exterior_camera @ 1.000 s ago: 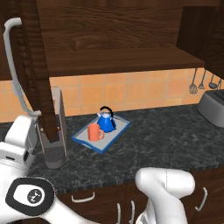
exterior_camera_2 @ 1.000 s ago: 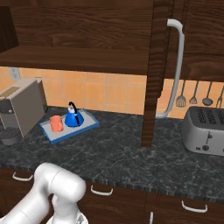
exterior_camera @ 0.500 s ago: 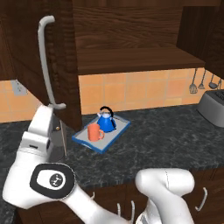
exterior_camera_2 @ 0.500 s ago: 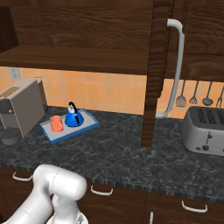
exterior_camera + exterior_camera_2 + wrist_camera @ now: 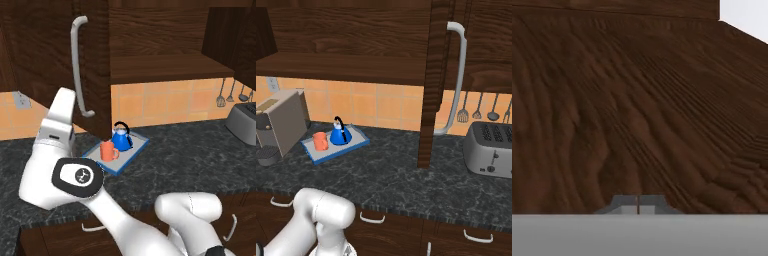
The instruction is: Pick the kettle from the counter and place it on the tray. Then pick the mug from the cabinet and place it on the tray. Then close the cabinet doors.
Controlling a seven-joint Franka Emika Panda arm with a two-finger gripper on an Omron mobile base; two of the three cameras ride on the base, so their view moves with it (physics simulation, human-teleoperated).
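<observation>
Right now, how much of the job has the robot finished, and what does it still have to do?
The kettle and mug already sit on the tray, so both carrying steps look done. In hand: the shut gripper is up against a wood door panel. Left: the cabinet doors stand open, with the cabinet shelf showing.

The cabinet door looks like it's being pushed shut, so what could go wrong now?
The shut hand sits against bare wood of the left cabinet door, not gripping the handle, so it might slide off. The right door stands open over the counter and could be forgotten. The arm is near the tray with the mug and kettle; it might bump them.
</observation>
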